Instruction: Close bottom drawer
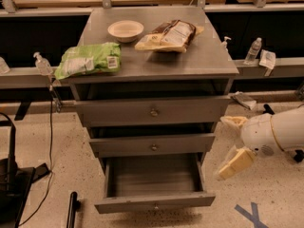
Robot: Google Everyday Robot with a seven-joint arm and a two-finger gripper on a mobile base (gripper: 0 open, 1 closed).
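Note:
The bottom drawer (pixel 154 202) of the grey metal cabinet (pixel 156 61) is pulled far out, showing an empty grey box. Its slim front has a small round knob. The middle drawer (pixel 153 144) and the top drawer (pixel 152 110) stick out slightly. My gripper (pixel 229 144) is on a white arm low at the right, just right of the cabinet at the height of the middle and bottom drawers. Its cream fingers (pixel 236 162) are spread open and hold nothing. It is apart from the drawer.
On the cabinet top lie a green bag (pixel 88 60), a white bowl (pixel 125 30) and a brown snack bag (pixel 168 34). A water bottle (pixel 252 50) stands on the right rail. A black stand base (pixel 12 186) is on the floor at left and blue tape (pixel 251 215) at right.

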